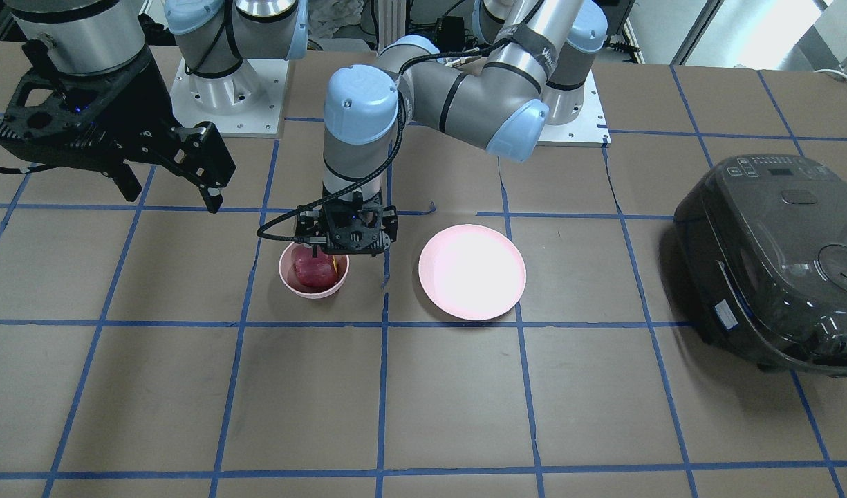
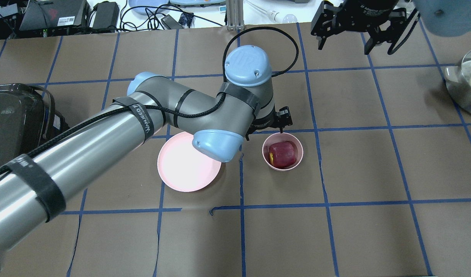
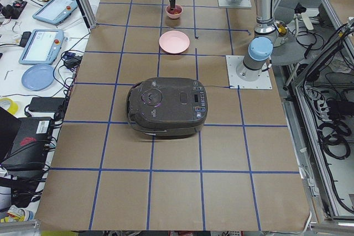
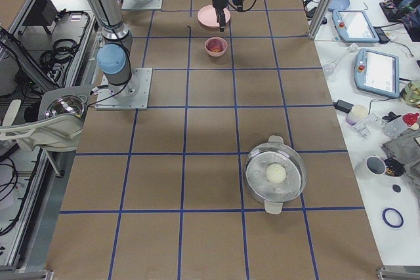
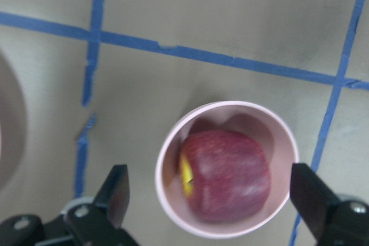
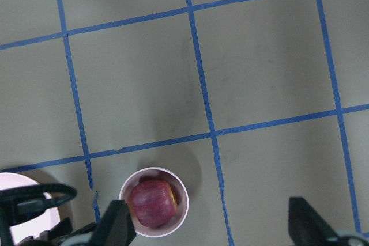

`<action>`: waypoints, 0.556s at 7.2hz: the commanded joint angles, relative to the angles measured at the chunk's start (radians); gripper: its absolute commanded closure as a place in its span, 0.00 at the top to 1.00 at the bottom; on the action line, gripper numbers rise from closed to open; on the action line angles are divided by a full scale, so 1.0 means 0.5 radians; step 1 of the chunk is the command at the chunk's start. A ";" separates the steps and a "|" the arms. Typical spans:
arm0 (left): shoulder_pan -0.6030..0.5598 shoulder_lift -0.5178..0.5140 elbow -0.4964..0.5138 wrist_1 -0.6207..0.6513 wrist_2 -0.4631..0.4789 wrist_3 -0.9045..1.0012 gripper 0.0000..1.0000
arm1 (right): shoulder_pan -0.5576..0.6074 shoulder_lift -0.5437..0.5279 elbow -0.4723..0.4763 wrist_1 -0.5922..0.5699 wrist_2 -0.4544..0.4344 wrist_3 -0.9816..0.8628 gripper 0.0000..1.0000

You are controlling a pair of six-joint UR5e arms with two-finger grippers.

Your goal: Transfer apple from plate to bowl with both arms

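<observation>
- Clearly, the apple [image 2: 283, 154] sat inside the bowl [image 2: 264, 153], and the plate [image 2: 189, 169] just beside it on the desk [image 2: 373, 173] carried nothing. I judged the transfer all but done.
- My left hand [image 5: 210, 197] hung directly over the bowl, spread wide and holding nothing. The apple lay straight below it, between the two fingers [image 5: 117, 191].
- My right hand [image 1: 171, 190] was also spread wide and empty. It hung high and well apart from the bowl, so the left was by far the nearer.
- The apple looked near enough round, with no long axis worth lining up on. Its yellow patch faced the plate side.
- I reckoned the coming move turned on moving the left hand sideways, toward the plate. At that height, no sideways drift risked a finger catching the bowl's rim.
- The left wrist view showed both fingers standing outside the rim, one on either side. The overhead view hid that hand almost wholly under its own wrist joint.
- The right wrist view looked down from far above, with the bowl and apple small at its lower edge.
</observation>
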 commanded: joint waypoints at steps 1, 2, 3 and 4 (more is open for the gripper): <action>0.304 0.302 0.010 -0.350 0.040 0.528 1.00 | -0.002 0.013 0.003 0.014 0.014 -0.050 1.00; 0.479 0.453 0.028 -0.526 0.040 0.746 1.00 | -0.005 0.016 -0.003 0.029 0.021 -0.050 1.00; 0.660 0.594 0.077 -0.679 0.062 0.818 1.00 | -0.002 0.016 0.000 0.030 0.018 -0.050 1.00; 0.784 0.671 0.111 -0.781 0.083 0.913 1.00 | -0.002 0.016 0.000 0.030 0.015 -0.050 1.00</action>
